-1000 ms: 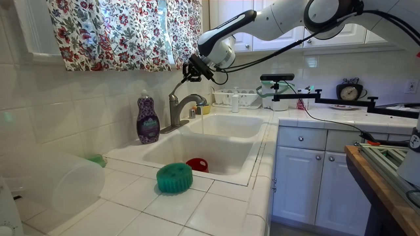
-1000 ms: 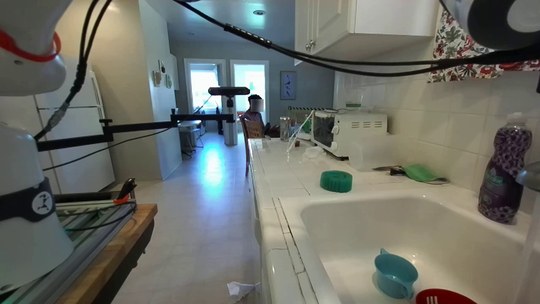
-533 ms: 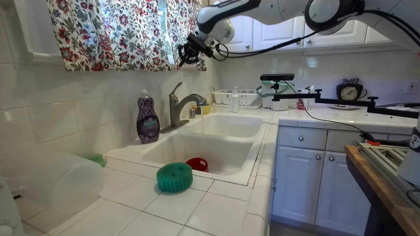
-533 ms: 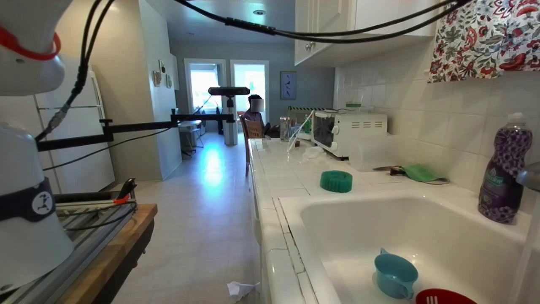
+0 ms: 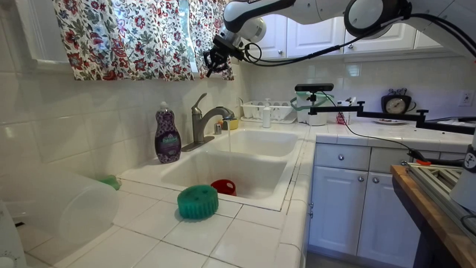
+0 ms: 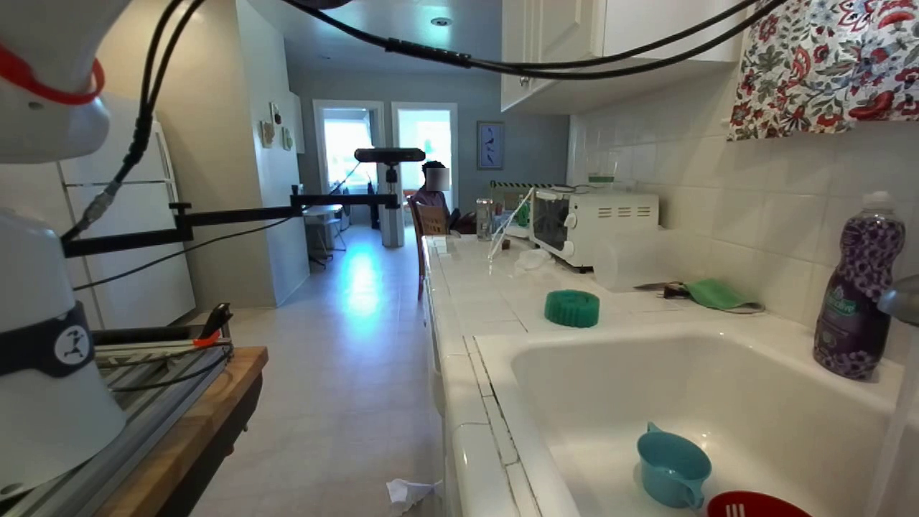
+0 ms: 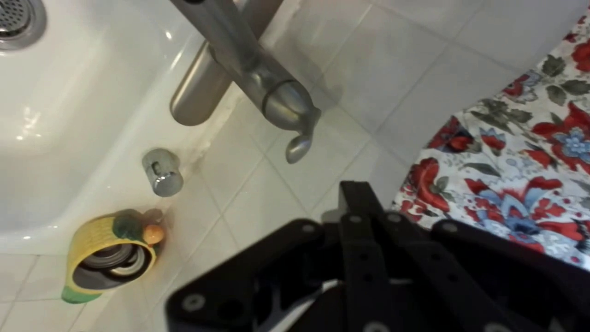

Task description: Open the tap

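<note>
Tap (image 5: 199, 128): brushed grey, upright, left of centre in an exterior view, its arched spout (image 5: 223, 111) over the white double sink (image 5: 256, 175); in the wrist view it slants from the upper middle toward the centre of the frame.
Lever handle (image 5: 199, 101): rises from the top of the tap, tilted toward the upper right in an exterior view.
Water (image 5: 229, 139): a thin stream drops from the spout tip into the sink (faint, but it shows in both exterior views).
End effector (image 7: 362, 198): fingers (image 7: 364, 258) together, lower right of centre in the wrist view; in an exterior view it hangs above the lever handle, apart from it, at the upper middle of the frame.
Arm (image 5: 314, 13): white, across the upper right of an exterior view.
Curtain (image 5: 137, 41): floral, upper left of the frame, behind the end effector.
Soap bottle (image 5: 168, 137): purple, upright, just beside the tap, to its left in the frame.
Blue cup (image 6: 673, 467): in the sink, lower right of an exterior view, just beside a red thing (image 6: 761, 506) cut by the bottom edge.
Tabletop (image 5: 253, 232): white tile; a ridged green round thing (image 5: 198, 202) lies on it near the sink's edge, lower middle of the frame.
Yellow pot (image 7: 90, 235): lower left of the wrist view, near a metal cap (image 7: 165, 177).
</note>
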`<state>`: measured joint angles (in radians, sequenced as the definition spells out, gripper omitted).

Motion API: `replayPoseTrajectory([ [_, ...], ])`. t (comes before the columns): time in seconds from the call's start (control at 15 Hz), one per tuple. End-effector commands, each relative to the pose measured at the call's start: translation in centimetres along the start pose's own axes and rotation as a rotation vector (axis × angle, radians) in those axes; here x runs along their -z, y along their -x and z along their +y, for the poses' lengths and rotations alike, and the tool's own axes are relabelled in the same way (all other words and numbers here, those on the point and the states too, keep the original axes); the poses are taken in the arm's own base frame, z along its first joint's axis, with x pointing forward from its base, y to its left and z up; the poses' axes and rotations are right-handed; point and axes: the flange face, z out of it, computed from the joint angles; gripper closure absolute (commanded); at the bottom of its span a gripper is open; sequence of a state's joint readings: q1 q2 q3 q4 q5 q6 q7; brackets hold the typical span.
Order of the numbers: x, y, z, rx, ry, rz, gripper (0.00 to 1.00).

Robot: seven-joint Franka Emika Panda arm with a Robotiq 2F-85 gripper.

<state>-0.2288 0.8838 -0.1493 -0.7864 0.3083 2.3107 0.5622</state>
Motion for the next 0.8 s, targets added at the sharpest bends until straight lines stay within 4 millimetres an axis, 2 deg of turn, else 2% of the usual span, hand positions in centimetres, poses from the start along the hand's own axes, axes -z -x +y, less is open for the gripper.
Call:
replayPoseTrajectory([
  [0.0, 0.7, -0.3, 1.0, 0.021, 0.079, -0.069, 1.00],
  [0.2, 2.6, 0.5, 1.5, 0.108, 0.143, -0.226, 1.00],
  [0.47, 6.1, 2.2, 1.2, 0.228, 0.195, -0.422, 1.00],
  [0.73, 8.7, 4.9, 1.0, 0.344, 0.250, -0.616, 1.00],
])
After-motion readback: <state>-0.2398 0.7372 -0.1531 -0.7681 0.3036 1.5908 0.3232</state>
